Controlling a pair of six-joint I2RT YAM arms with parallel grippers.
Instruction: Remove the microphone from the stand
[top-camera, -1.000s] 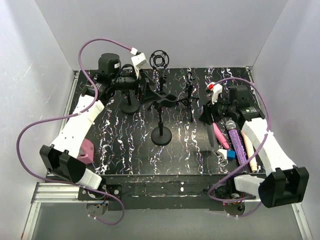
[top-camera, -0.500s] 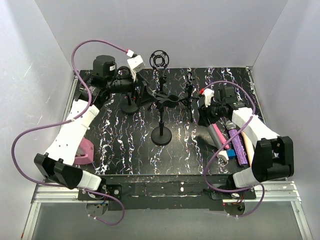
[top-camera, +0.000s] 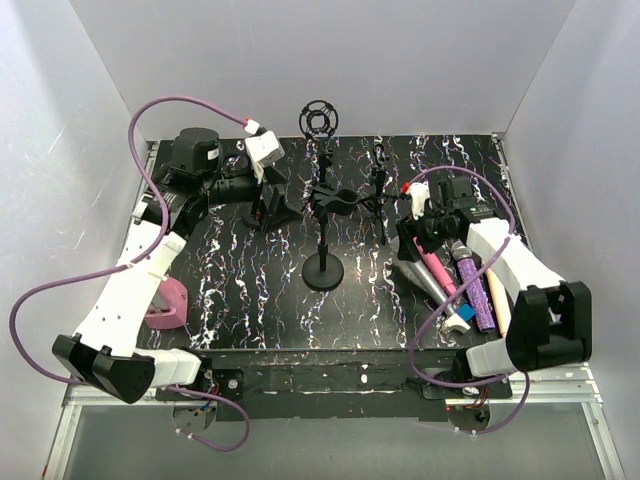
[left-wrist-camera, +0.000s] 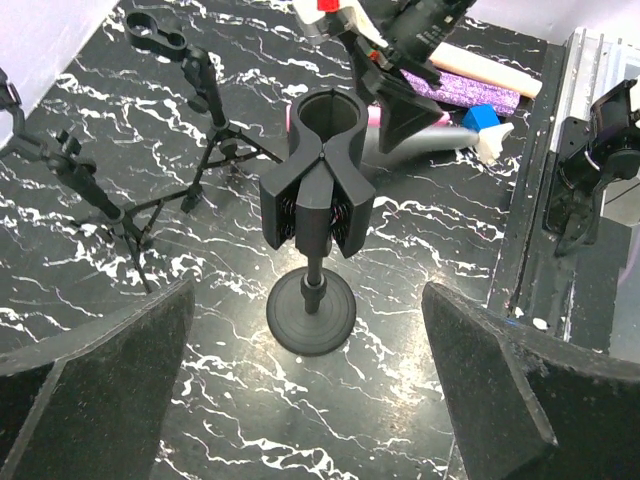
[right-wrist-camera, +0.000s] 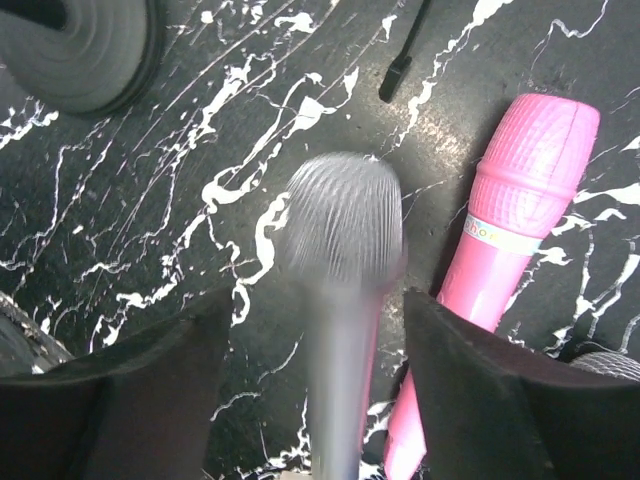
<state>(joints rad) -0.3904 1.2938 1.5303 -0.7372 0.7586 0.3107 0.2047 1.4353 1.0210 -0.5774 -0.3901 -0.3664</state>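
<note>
The black stand (top-camera: 322, 272) is upright mid-table on its round base, and its clip (left-wrist-camera: 322, 150) is empty. A grey microphone (right-wrist-camera: 342, 260) shows blurred between the fingers of my right gripper (right-wrist-camera: 318, 310), with a gap on each side, so those jaws are open and off it. From above, the microphone (top-camera: 420, 274) lies low on the table right of the stand, under the right gripper (top-camera: 412, 250). My left gripper (left-wrist-camera: 308, 335) stands wide open and empty, back from the stand's base (left-wrist-camera: 312, 312); from above the left gripper (top-camera: 274, 208) is left of the clip.
A pink microphone (right-wrist-camera: 520, 210) lies just right of the grey one, then a purple one (top-camera: 472, 290), a cream stick (top-camera: 497, 292) and a blue block (top-camera: 462, 312). Thin tripod stands (top-camera: 380, 190) and a shock mount (top-camera: 319, 118) stand behind. A pink object (top-camera: 165, 305) sits front left.
The right gripper's jaws have spread and the grey microphone now sits loose between them, low by the pink one. The left arm has drawn back to the left and opened a little more.
</note>
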